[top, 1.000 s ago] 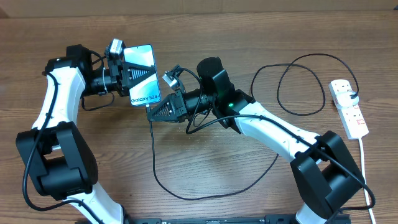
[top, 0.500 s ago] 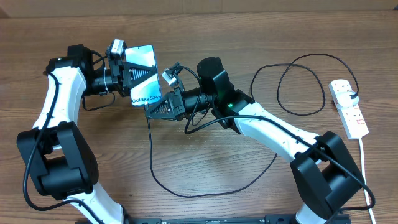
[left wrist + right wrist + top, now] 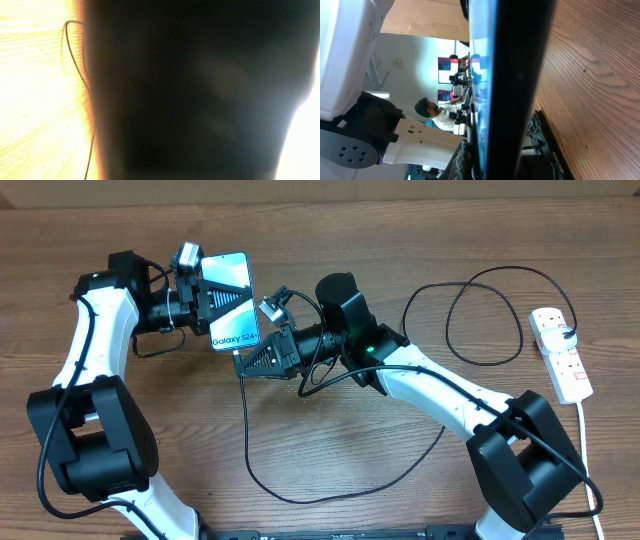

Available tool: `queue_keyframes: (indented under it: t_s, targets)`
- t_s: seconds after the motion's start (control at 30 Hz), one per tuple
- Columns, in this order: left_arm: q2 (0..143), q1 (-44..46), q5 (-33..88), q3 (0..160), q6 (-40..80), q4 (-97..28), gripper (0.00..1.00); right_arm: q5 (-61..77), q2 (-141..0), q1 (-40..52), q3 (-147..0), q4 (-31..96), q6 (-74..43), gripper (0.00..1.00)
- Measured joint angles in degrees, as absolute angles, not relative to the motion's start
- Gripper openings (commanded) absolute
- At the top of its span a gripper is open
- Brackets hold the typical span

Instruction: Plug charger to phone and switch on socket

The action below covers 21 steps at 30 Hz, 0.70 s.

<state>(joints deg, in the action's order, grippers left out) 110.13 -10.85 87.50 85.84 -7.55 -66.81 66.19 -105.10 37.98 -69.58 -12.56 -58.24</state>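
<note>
On the grained brown wooden table (image 3: 330, 240), the left gripper (image 3: 235, 302), a black wedge on a white-shelled arm, is pinched onto the phone (image 3: 232, 330), a slim glossy slab with a bright blue screen held at about ten o'clock. In the left wrist view it is only a dark mass against glare. At the phone's five o'clock corner, the right gripper (image 3: 243, 363) is pressed together on the tip of the charger (image 3: 243, 425), whose thin black cable drops toward six o'clock and loops right. The socket (image 3: 560, 355), a long white plastic strip, lies at three o'clock. Compared with half a second earlier, the right gripper has barely moved, still at the corner of the phone. There are two grippers, one phone, one charger and one socket.
</note>
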Motion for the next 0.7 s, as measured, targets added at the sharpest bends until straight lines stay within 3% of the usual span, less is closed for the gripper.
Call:
queue_keyframes:
  t_s: [0.7]
  targets:
    - [110.13,-10.85,87.74,85.84,-5.87,-67.22,0.04,64.27,-105.1,37.91,-69.58,-12.45,-58.28,0.04]
